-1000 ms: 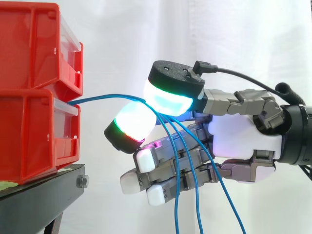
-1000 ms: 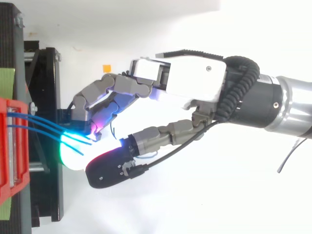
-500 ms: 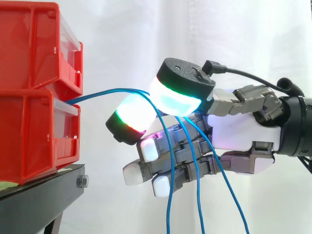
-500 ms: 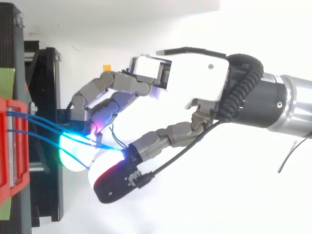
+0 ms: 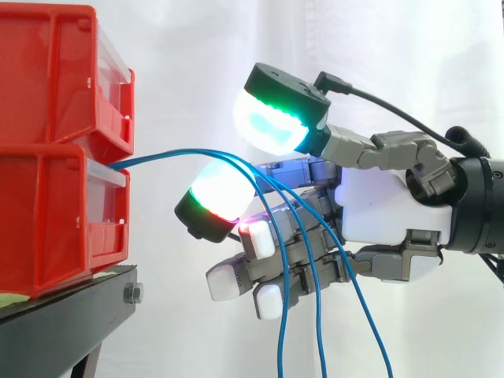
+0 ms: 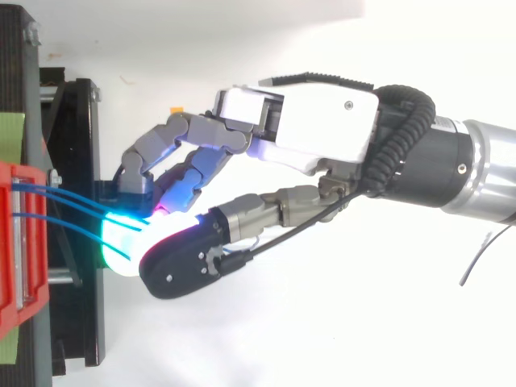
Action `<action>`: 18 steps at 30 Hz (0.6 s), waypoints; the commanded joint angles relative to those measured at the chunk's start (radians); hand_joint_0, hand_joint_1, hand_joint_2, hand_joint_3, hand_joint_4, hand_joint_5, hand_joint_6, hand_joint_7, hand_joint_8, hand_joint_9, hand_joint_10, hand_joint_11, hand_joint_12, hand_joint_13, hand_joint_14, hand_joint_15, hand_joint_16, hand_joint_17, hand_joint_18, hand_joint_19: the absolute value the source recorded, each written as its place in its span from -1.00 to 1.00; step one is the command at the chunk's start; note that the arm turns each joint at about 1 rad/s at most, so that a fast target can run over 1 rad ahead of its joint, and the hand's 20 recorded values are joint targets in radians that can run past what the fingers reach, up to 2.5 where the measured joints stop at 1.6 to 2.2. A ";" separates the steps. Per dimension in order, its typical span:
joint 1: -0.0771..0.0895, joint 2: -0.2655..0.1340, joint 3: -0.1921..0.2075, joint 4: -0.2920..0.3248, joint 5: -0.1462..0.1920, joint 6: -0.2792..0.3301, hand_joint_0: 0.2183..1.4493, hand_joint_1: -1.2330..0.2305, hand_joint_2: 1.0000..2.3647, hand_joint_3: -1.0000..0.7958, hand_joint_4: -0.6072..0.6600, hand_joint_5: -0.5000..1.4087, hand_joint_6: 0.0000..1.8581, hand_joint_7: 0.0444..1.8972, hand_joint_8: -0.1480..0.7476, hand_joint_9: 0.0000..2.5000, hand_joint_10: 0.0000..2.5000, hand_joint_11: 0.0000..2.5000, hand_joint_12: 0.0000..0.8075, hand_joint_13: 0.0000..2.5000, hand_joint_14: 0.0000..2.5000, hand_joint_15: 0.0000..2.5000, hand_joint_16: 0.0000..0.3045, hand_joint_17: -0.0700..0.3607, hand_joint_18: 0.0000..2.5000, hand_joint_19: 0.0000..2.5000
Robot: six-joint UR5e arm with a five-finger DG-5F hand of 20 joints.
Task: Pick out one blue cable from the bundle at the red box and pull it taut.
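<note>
Several thin blue cables (image 5: 181, 155) come out of the lower red bin (image 5: 55, 213) and run right in a shallow arc. They drape over one glowing fingertip (image 5: 219, 193) of my hand (image 5: 390, 213) and hang down in front of the other fingers. The thumb's green-cyan pad (image 5: 272, 122) stands raised above the cables, with a clear gap to them. No strand is pinched. From above, the cables (image 6: 72, 205) leave the bin's front and end under the glowing pads, with the hand (image 6: 314, 121) reaching in from the right.
A second red bin (image 5: 47, 71) is stacked on the lower one, both on the black stand (image 5: 63, 323). A small orange mark (image 6: 175, 110) lies on the white surface behind the hand. A white curtain hangs behind.
The thumb pad pressed down close onto the cables half a second ago; now it has lifted up and off them. The lower fingers have curled slightly upward.
</note>
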 commanded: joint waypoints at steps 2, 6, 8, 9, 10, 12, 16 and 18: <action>-0.002 0.000 0.000 -0.001 -0.001 0.000 -0.37 0.07 -0.99 -0.35 0.14 -0.61 -0.05 -0.11 -0.01 -0.15 -0.98 -0.44 -0.11 -0.34 -0.99 -0.68 -0.66 -0.13 -0.35 -0.49; -0.002 0.000 0.000 0.002 0.003 0.000 -0.38 0.03 -0.98 -0.21 0.15 -0.61 -0.06 -0.09 0.01 -0.15 -0.98 -0.45 -0.09 -0.34 -0.99 -0.67 -0.64 -0.11 -0.35 -0.46; -0.002 0.001 0.000 0.004 0.003 0.000 -0.39 0.00 -0.97 -0.17 0.15 -0.61 -0.07 -0.08 0.01 -0.16 -0.98 -0.45 -0.08 -0.34 -0.99 -0.67 -0.64 -0.11 -0.35 -0.46; -0.002 0.000 0.000 0.004 0.003 -0.001 -0.39 -0.03 -0.97 -0.15 0.16 -0.61 -0.07 -0.06 0.02 -0.16 -0.98 -0.45 -0.08 -0.34 -0.99 -0.66 -0.64 -0.10 -0.35 -0.46; -0.002 0.001 0.000 0.002 0.002 -0.001 -0.39 -0.06 -0.97 -0.15 0.16 -0.61 -0.07 -0.06 0.02 -0.16 -0.98 -0.45 -0.08 -0.34 -0.99 -0.66 -0.64 -0.10 -0.35 -0.46; -0.002 0.000 0.000 0.002 0.002 -0.001 -0.42 -0.20 -0.97 -0.13 0.19 -0.62 -0.07 -0.06 0.02 -0.17 -0.98 -0.44 -0.08 -0.34 -0.99 -0.66 -0.64 -0.10 -0.35 -0.46; -0.002 0.000 0.001 0.004 0.002 -0.001 -0.40 -0.40 -0.97 -0.12 0.17 -0.64 -0.04 -0.09 -0.01 -0.23 -0.98 -0.43 -0.09 -0.36 -0.99 -0.65 -0.64 -0.10 -0.36 -0.48; -0.002 0.000 0.000 0.002 0.002 -0.001 -0.36 -0.49 -0.97 -0.14 0.15 -0.65 -0.02 -0.13 -0.02 -0.26 -0.98 -0.42 -0.11 -0.38 -0.99 -0.65 -0.64 -0.10 -0.37 -0.52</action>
